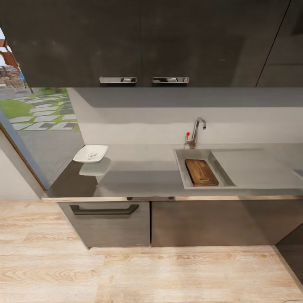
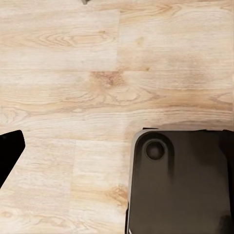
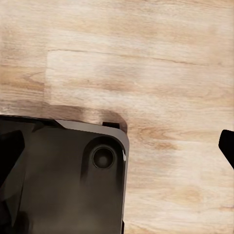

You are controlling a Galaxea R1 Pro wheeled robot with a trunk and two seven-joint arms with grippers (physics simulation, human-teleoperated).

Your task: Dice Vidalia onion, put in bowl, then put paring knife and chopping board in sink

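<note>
A rectangular brown wooden chopping board (image 1: 201, 172) with rounded corners lies flat inside the rectangular stainless-steel sink (image 1: 182, 168), its long side running front to back and covering much of the basin floor. The sink is set into the long glossy grey metallic countertop (image 1: 143, 172), below a tall chrome tap with a small red knob. Well to the left of the sink, near the countertop's end, sits a shallow white square bowl (image 1: 90, 153) holding a few small pale pieces.
</note>
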